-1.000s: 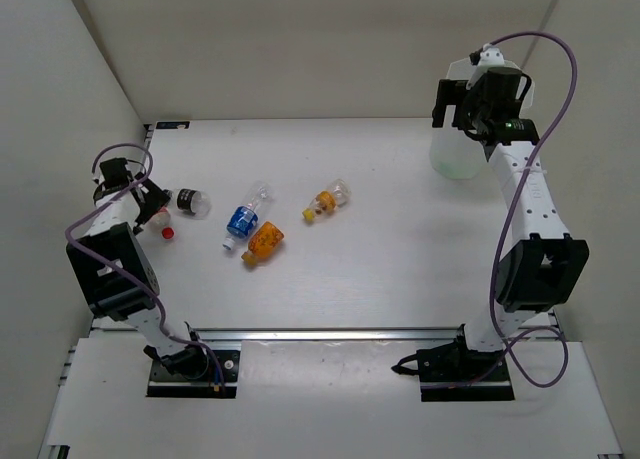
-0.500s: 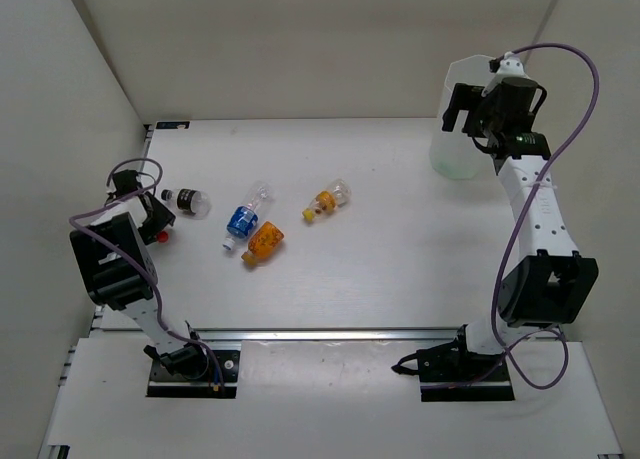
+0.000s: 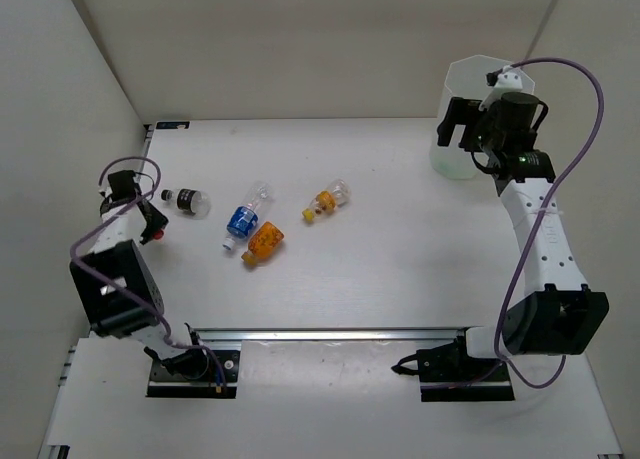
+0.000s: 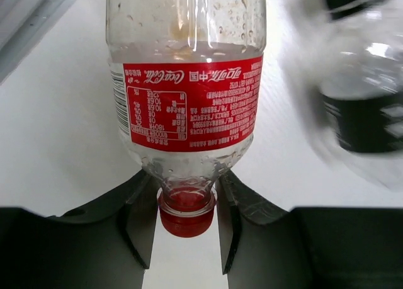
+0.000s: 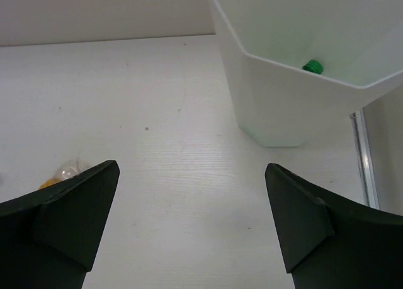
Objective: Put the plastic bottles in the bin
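Observation:
My left gripper [image 4: 186, 208] is shut on the neck of a clear plastic bottle with a red label [image 4: 189, 100], just above its red cap [image 4: 186, 218]. In the top view this gripper [image 3: 150, 226] sits at the table's far left and hides most of that bottle. A dark bottle [image 3: 188, 201] lies just right of it, blurred in the left wrist view [image 4: 362, 106]. Blue-labelled [image 3: 241, 219], orange [image 3: 264, 241] and orange-and-clear [image 3: 328, 199] bottles lie mid-table. My right gripper [image 5: 192, 220] is open and empty beside the translucent white bin [image 3: 462, 84], whose wall [image 5: 283, 106] stands ahead of it on the right.
A green cap [image 5: 312, 66] shows inside the bin. White enclosure walls rise close behind the bin and along the left edge by my left gripper. A metal rail [image 3: 330, 332] runs along the table's near edge.
My left gripper has closed from wide open onto the red-labelled bottle's neck. My right arm has shifted slightly back, still beside the bin.

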Controlling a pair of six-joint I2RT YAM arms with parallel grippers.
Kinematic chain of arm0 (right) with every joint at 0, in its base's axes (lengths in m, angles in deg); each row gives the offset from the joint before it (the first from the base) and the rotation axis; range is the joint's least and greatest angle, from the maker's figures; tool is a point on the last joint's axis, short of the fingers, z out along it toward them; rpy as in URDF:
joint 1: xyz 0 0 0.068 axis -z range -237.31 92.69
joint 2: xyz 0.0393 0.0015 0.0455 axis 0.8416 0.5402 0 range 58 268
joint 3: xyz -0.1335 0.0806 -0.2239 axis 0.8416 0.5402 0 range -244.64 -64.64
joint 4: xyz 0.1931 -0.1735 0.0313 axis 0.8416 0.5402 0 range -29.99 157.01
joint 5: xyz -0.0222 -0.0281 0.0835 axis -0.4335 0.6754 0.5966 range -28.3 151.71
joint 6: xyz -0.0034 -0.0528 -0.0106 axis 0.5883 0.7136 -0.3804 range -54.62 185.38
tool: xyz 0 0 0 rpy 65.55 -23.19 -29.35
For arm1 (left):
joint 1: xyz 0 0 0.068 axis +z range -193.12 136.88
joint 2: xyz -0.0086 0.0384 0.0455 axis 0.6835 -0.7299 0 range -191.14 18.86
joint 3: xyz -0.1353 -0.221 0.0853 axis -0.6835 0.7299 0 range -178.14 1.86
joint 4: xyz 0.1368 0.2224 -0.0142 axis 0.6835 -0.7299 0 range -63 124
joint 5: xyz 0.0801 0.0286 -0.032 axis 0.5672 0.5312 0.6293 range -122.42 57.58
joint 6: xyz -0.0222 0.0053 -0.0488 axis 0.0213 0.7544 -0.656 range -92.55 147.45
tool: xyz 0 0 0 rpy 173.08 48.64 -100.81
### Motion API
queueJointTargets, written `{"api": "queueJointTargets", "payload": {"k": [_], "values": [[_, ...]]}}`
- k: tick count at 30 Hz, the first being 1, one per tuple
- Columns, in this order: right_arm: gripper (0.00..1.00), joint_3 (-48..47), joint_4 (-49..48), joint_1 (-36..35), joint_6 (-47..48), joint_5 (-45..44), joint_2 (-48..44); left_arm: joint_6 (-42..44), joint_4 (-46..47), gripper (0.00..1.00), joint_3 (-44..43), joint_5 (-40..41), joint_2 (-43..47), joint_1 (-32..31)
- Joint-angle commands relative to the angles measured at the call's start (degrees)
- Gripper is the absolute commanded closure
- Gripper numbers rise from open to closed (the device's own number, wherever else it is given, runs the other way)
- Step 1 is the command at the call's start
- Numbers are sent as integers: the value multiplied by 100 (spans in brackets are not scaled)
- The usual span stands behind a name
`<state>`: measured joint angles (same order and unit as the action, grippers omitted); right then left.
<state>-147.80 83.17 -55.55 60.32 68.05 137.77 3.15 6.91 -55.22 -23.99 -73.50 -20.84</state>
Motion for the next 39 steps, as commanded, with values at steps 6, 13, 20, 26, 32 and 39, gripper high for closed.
{"api": "queueJointTargets", "payload": {"k": [6, 13, 20, 26, 32, 39], "values": [[1, 297, -685, -536, -1127, 1893, -171, -86, 476, 84, -198, -1094, 2634, -865], [1, 1616, -3429, -1335, -2823, 4725, -225, 110, 1257, 83, -331, -4847, 2258, -3553], [1, 2128, -5069, -2214, -3662, 4588, -31, -769, 2908, 86, 126, -6485, 1905, -4821], [1, 2155, -4127, -2820, -2958, 3577, -67, -1227, 3421, 90, 451, -6801, 1941, -4971], [31, 2488, -4389, -2901, -3299, 2995, -75, -1253, 3386, 90, 593, -6749, 2090, -5032], [100, 2269, -3880, -2778, -3071, 2512, -251, -1350, 3158, 38, 663, -6310, 2204, -4830]]}}
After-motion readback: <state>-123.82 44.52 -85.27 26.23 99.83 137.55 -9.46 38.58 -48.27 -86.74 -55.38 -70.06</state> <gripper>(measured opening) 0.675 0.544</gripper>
